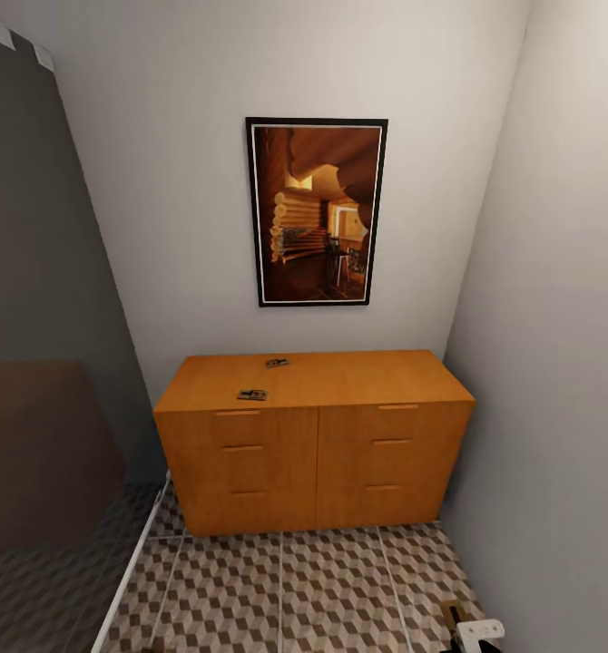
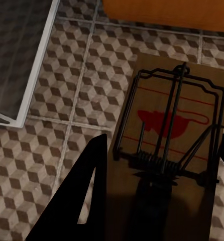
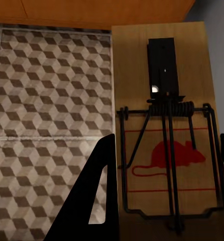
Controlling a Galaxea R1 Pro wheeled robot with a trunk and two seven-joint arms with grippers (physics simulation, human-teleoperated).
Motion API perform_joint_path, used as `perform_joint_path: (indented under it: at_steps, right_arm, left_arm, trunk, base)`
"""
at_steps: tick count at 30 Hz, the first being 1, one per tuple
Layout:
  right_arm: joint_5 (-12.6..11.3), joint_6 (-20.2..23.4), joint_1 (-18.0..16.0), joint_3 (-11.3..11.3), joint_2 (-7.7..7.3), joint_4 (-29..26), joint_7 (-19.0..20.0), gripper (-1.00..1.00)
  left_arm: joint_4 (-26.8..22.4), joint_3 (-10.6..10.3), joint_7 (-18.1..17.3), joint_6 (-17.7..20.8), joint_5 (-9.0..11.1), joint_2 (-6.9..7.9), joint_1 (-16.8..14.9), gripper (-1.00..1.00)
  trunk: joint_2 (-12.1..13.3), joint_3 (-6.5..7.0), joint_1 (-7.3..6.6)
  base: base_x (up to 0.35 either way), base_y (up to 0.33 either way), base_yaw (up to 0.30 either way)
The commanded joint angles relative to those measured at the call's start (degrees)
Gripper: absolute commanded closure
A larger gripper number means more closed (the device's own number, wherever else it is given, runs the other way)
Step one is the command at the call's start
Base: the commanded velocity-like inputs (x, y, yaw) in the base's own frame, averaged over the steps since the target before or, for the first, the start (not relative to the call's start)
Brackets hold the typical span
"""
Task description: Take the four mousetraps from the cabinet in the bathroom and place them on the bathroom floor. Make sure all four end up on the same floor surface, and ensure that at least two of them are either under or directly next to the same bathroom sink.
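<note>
On the cabinet [image 1: 340,381], two mousetraps [image 1: 251,394]; each claw, left [image 2: 157,201] and right [image 3: 167,201], grips one more.

I see the orange-brown cabinet [image 1: 314,435] on cube-patterned bathroom floor [image 1: 331,589], two mousetraps [image 1: 251,394] [image 1: 277,363] on its top

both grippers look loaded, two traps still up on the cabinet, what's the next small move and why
Probably turn away toward the sink and set these two down there. The left gripper and right gripper each hold a mousetrap above the bathroom floor; with no free gripper, the two mousetraps on the cabinet must wait.
</note>
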Motion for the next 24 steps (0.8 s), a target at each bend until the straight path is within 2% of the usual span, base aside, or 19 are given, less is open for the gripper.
perform_joint_path:
  at_steps: [1,4,8,24]
  right_arm:
    - [0.41,-0.41,-0.11,-0.48,-0.03,0.26,0.05,1.00]
    - [0.39,-0.43,-0.10,-0.54,0.07,0.26,0.01,1.00]
    - [0.37,-0.40,-0.10,-0.63,0.92,0.24,-0.25,1.00]
    - [0.46,-0.35,-0.10,-0.65,1.34,0.23,-0.60,1.00]
  left_arm:
    - [0.25,-0.47,-0.12,-0.40,0.42,-0.02,0.00,1.00]
    - [0.25,-0.44,-0.16,-0.44,0.46,0.04,0.13,1.00]
    - [0.25,-0.43,-0.13,-0.46,0.48,-0.02,0.18,1.00]
    - [0.25,-0.42,-0.21,-0.22,0.31,-0.18,0.34,1.00]
  trunk:
    - [-0.13,-0.13,0.04]
    - [-0.13,-0.13,0.04]
    - [-0.13,-0.13,0.04]
    - [-0.13,-0.13,0.04]
  base:
    - [0.000,0.000,0.000]
    - [0.000,0.000,0.000]
    - [0.000,0.000,0.095]
    - [0.000,0.000,0.286]
